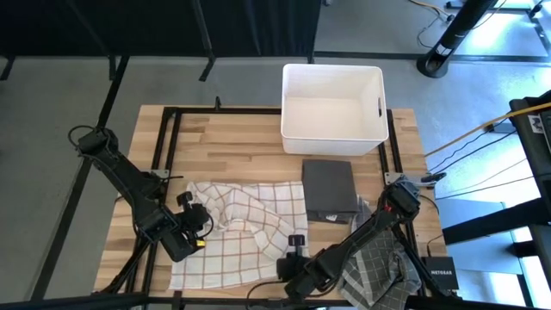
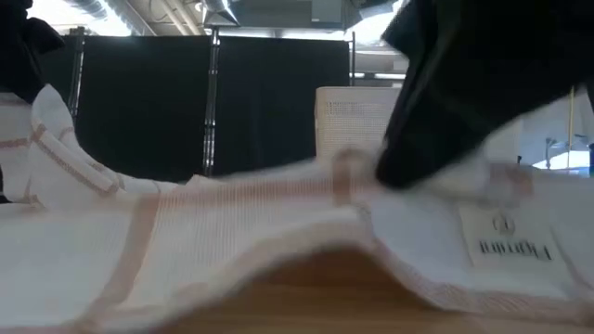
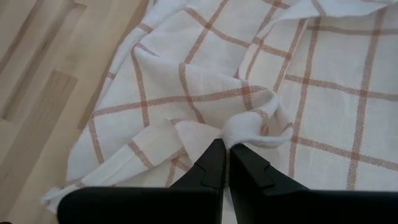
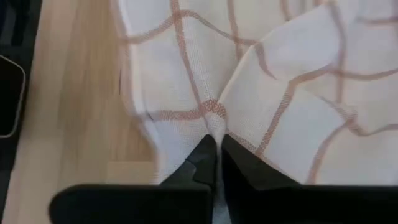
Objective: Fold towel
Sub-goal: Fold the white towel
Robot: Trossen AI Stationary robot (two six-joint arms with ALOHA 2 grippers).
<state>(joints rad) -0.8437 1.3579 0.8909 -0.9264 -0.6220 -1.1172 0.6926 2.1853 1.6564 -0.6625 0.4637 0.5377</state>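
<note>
One checked towel (image 1: 245, 228) lies rumpled on the tabletop (image 1: 232, 142). Two tools pinch it: the left tool (image 3: 225, 148) is closed on a bunched fold, the right tool (image 4: 214, 144) on its edge. One white bin (image 1: 333, 108), one folded dark cloth (image 1: 329, 188), and one grey plaid cloth (image 1: 374, 271) sit nearby.

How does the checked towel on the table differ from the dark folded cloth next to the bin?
The checked towel is white with thin orange lines; the dark cloth is plain grey. The towel lies spread and rumpled, pinched by the left gripper and right gripper; the cloth sits neatly folded, untouched. Both rest on the wooden table.
</note>
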